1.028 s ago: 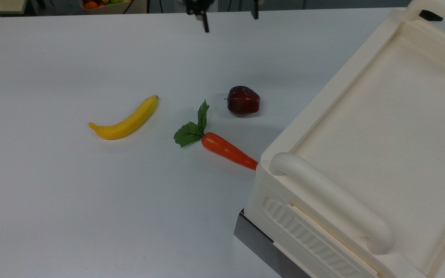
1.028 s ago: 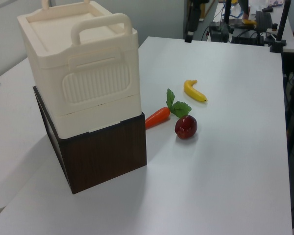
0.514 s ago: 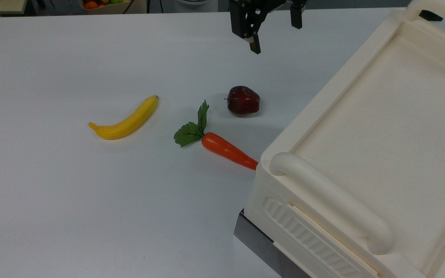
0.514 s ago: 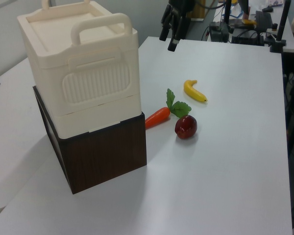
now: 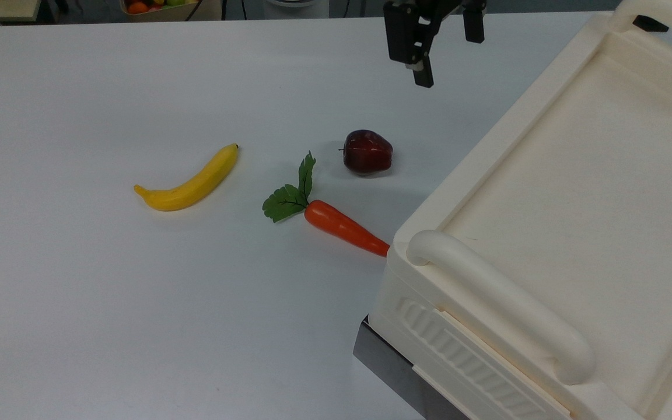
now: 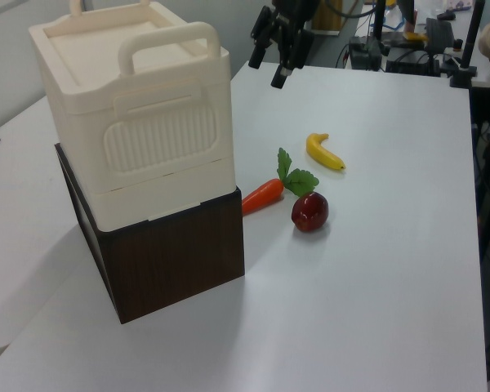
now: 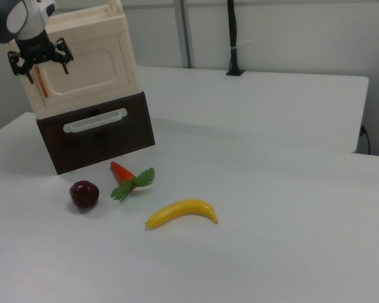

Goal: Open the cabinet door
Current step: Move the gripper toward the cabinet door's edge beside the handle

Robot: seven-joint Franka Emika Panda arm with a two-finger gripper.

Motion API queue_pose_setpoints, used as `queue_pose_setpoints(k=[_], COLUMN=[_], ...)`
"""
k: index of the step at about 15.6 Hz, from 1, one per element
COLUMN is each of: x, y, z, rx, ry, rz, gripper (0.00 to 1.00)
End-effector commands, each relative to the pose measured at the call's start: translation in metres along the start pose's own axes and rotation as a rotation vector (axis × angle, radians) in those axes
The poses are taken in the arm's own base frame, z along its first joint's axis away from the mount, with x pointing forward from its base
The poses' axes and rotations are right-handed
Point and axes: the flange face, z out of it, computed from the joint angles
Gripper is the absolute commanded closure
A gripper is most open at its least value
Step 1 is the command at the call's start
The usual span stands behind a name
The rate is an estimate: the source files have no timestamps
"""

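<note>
Hovering above the white counter [image 5: 108, 326], the black two-finger gripper [image 5: 447, 55] hangs with its fingers spread apart and nothing between them, well above the far side of the counter in the top view. In the right view the gripper [image 7: 41, 63] sits right in front of the big cream plastic cabinet [image 7: 82, 57], level with the cabinet door [image 7: 91, 66], a flat cream recessed panel with a thin copper-brown strip down its left edge in the right view (whether a fingertip touches that edge, I can't tell). The door looks closed flush. The cabinet [image 6: 139, 122] stands on a dark wood-grain drawer box [image 6: 175, 261] with a pale bar handle. Down on the counter: a dark red apple [image 5: 367, 151], an orange carrot with green leaves [image 5: 342, 226] whose tip reaches the cabinet's base in the top view, and a yellow banana [image 5: 190, 181] well apart to the top view's left
</note>
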Motion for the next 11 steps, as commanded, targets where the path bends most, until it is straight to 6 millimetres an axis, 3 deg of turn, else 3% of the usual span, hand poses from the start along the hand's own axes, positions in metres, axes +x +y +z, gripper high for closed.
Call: queue_pose_setpoints(k=[1,3,6,9,11], x=[0.022,0.03,0.041,0.047,0.049], y=[-0.01,-0.009,-0.024,-0.032,-0.034], z=[0.007,0.023,0.028,0.033,0.033], rx=[-0.02,-0.038,-0.035,-0.03,-0.031], ry=[0.093,0.137,0.161,0.181,0.198], rz=[-0.091,-0.074,-0.075,-0.045,0.015], gripper=[0.0,0.0,0.01,0.1,0.22])
